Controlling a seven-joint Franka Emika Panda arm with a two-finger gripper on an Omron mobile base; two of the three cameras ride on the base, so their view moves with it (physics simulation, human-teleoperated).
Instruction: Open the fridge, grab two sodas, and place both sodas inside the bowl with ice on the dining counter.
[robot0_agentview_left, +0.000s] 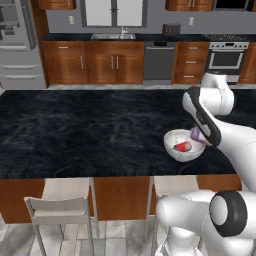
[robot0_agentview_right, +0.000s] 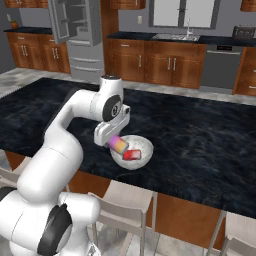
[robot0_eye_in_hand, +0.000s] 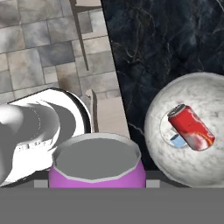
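Note:
The white bowl (robot0_agentview_left: 170, 138) (robot0_agentview_right: 146, 145) (robot0_eye_in_hand: 158, 113) sits on the black marble dining counter (robot0_agentview_left: 90, 130) (robot0_agentview_right: 200, 135) (robot0_eye_in_hand: 144, 43), near its front edge. A red soda (robot0_agentview_left: 183, 146) (robot0_agentview_right: 132, 154) (robot0_eye_in_hand: 191, 127) lies on its side in the bowl, beside a pale piece of ice (robot0_eye_in_hand: 177, 140). My gripper (robot0_agentview_left: 198, 135) (robot0_agentview_right: 114, 141) is shut on the purple soda (robot0_agentview_left: 195, 133) (robot0_agentview_right: 119, 145) (robot0_eye_in_hand: 97, 166), held tilted just over the bowl's rim. In the hand view my fingertips show on either side of the can. The grey fridge (robot0_agentview_left: 17, 45) (robot0_agentview_right: 75, 30) stands far back with a door open.
Pale stools (robot0_agentview_left: 55, 207) (robot0_agentview_right: 125, 200) stand under the counter's front edge, close to my base. Wood cabinets, a sink (robot0_agentview_left: 112, 36), a dishwasher (robot0_agentview_left: 159, 62) and a stove (robot0_agentview_left: 226, 57) line the back wall across a floor gap.

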